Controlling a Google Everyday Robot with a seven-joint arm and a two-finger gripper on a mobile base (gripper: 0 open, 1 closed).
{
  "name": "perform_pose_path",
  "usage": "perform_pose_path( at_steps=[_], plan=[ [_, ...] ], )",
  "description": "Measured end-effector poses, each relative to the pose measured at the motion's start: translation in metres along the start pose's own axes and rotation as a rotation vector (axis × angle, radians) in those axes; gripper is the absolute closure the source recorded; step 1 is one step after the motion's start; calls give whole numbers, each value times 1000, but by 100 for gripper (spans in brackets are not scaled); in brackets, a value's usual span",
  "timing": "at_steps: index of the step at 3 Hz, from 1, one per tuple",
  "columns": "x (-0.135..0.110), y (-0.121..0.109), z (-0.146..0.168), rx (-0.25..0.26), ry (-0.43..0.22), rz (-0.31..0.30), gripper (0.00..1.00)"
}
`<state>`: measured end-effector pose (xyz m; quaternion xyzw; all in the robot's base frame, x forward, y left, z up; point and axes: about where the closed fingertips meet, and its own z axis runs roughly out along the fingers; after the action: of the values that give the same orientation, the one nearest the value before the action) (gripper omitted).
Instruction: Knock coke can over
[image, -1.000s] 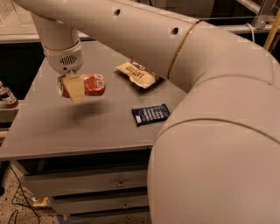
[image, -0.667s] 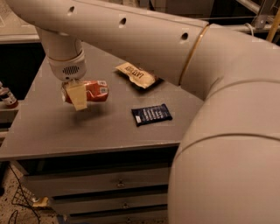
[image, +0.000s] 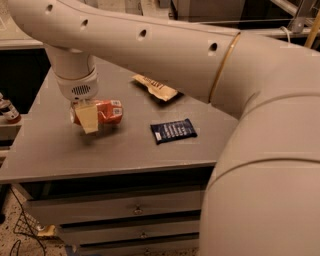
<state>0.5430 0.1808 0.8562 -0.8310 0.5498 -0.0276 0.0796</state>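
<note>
You are looking at the gripper (image: 90, 120) hanging from the wrist at the left part of the grey table (image: 75, 160), low over the top. The coke can (image: 108, 111) is lying between the gripper's fingers, sticking out on both sides. The can's long axis is running left to right, level with the tabletop, not upright, and its small white label is showing at the right end. The gripper's cream tip is covering the can's left-middle part, so you cannot tell whether the gripper is spread apart or clamped on the can.

The can is lying between the tool's fingers, so any push rightward would be going along the can's length. By my judgement that is a poor direction for tipping, though the can is already looking toppled.

The arm (image: 150, 45) is sweeping across the far side and partly covering the brown-and-cream chip bag (image: 156, 89). The dark blue snack bar wrapper (image: 173, 131) is sitting well to the right of the can, nearer the front edge.

Against the frame a second ago, the gripper and can are sitting a little nearer the front edge, having shifted together with the can between the fingers. The can was lying level then too. The wrapper is resting where it was, while the chip bag, then already partly covered, is now half hidden by the arm.
</note>
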Motion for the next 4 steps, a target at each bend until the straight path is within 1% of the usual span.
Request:
perform_pose_path(
  at_steps=[1,2,3,4],
  plan=[
    [-1,0,1,1,-1,-1,44],
    [-1,0,2,2,-2,-2,21],
    [-2,-1,3,4,-2,-3,0],
    [-2,-1,3,4,-2,-3,0]
  ],
)
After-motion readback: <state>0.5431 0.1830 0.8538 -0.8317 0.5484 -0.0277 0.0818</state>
